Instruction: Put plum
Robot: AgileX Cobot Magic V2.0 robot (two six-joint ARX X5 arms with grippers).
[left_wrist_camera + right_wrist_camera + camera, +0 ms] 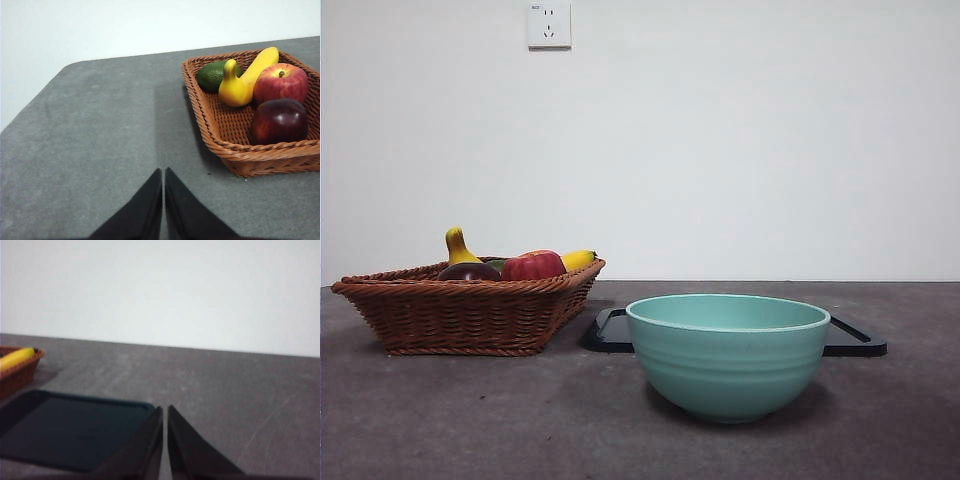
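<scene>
You are looking at the plum (279, 121) sitting in the brown woven basket (235, 150), at the corner nearest your left gripper (163, 172). It is touching the red apple (281, 82) just beside it. A yellow gourd (232, 87), a banana (260, 62) and a green avocado (212, 75) are lying in the basket too. Your left gripper is hanging over bare grey table (100, 140), away from the basket, with its jaws pressed together and holding nothing. Your right gripper (164, 410) is hanging near the edge of the black tray (70, 430), jaws pressed together too. A green bowl (728, 352) is standing in front of the tray.
</scene>
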